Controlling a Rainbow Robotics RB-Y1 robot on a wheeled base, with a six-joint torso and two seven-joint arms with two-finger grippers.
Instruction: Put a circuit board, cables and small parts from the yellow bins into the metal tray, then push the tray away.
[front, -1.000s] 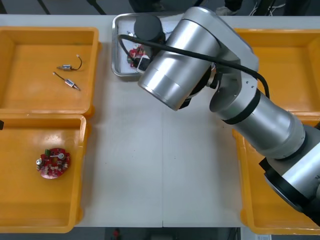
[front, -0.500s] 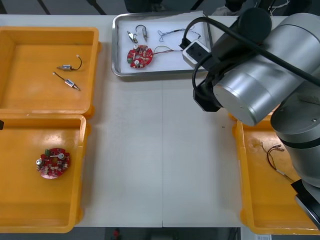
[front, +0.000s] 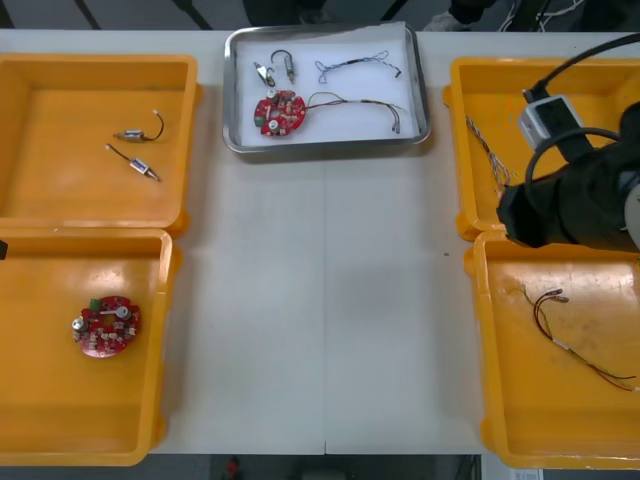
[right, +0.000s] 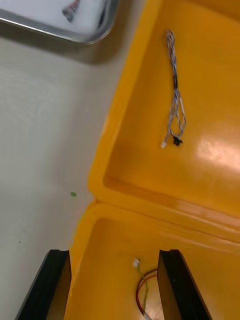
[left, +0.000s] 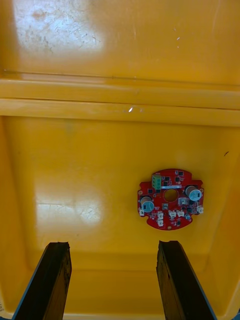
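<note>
Tabletop (front: 320, 300): light, yellow bins (front: 100, 62) flanking.
Tray (front: 330, 146): far edge, white inside; red board (front: 279, 112), cables (front: 355, 68), small parts (front: 275, 68) in it.
Right gripper (right: 112, 255): jaws apart, empty, over near right bin (right: 210, 250).
Left gripper (left: 112, 245): jaws apart, empty, above second board (left: 170, 199).
Cut off: near right bin, front view.

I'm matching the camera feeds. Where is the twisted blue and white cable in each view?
Front view: the twisted blue and white cable lies in the right far bin, by its tray-side wall.
Right wrist view: the cable lies in that bin, beyond the right end effector.
Left wrist view: the left end effector hangs over a red circuit board in the left near bin.
Shared landmark: the metal tray, its corner nearest that bin.
</note>
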